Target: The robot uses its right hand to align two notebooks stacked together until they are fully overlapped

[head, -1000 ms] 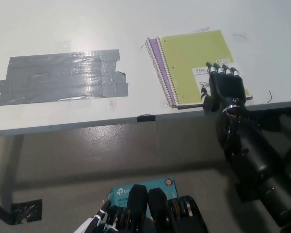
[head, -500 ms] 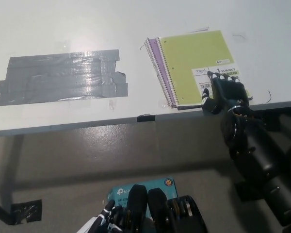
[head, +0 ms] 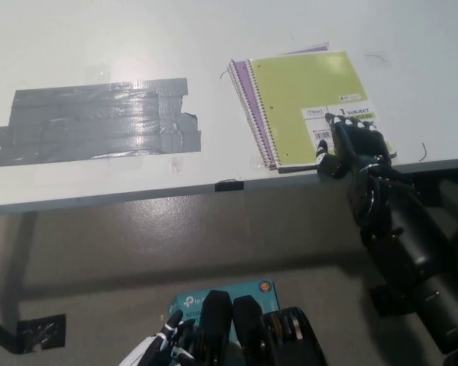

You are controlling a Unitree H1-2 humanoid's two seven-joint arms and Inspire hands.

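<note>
We see a white table [head: 137, 46] with a big patch of grey duct tape [head: 99, 120] stuck on its left half, strips overlapping and wrinkled. A small black tape tab [head: 230, 184] sits on the table's front edge, and another dark tape piece [head: 38, 332] lies on the grey floor [head: 137, 244] lower left. A teal box [head: 214, 296] lies on the floor near bottom centre.

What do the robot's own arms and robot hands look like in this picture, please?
The right robot hand is black, with slim segmented fingers and small pale tips. Its arm is a thick, glossy black tube built of rounded sections with a bulging wrist part. Of the left robot hand only a small white piece with dark fingers shows at the bottom edge. No cables are visible.
</note>
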